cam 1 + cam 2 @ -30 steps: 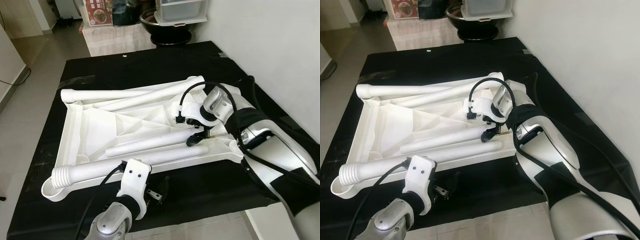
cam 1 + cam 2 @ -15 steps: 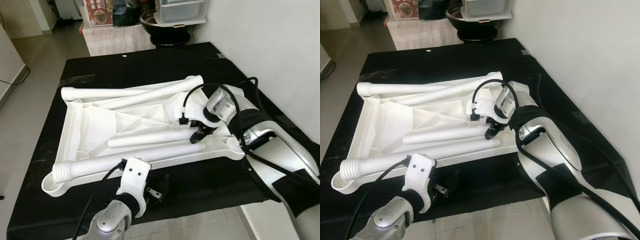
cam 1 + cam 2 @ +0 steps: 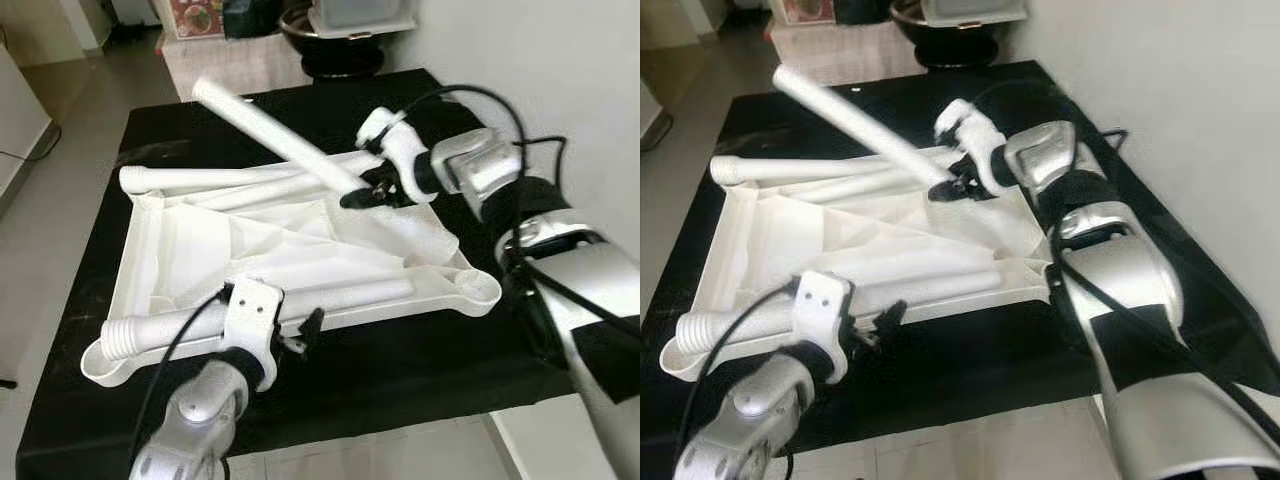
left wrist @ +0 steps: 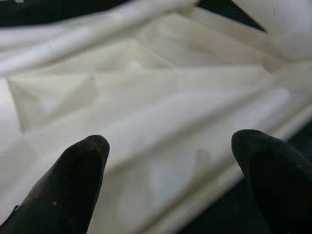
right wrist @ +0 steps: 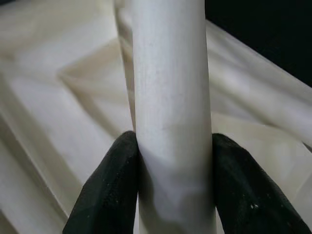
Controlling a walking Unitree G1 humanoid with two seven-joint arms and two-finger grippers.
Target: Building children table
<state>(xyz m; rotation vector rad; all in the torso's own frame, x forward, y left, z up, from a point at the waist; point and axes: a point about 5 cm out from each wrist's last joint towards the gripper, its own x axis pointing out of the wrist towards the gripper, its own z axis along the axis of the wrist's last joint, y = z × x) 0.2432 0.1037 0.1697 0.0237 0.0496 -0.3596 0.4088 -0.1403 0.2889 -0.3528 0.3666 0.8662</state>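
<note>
While its jaws are clamped on one leg [image 3: 270,128], the right gripper [image 3: 362,194] holds it slanting above the upturned top [image 3: 250,245]. The left gripper [image 3: 305,330], jaws apart, hovers at the top's near edge. No leg seems mounted yet; three more legs lie in the top. Black table [image 3: 330,110] beyond leaves room; the wall is close on the right.

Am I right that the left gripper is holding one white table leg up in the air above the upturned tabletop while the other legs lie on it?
Not quite: the right gripper, not the left, is shut on the raised white table leg, as the right wrist view confirms. The other legs do lie on the upturned tabletop. The left gripper is open over it.
</note>
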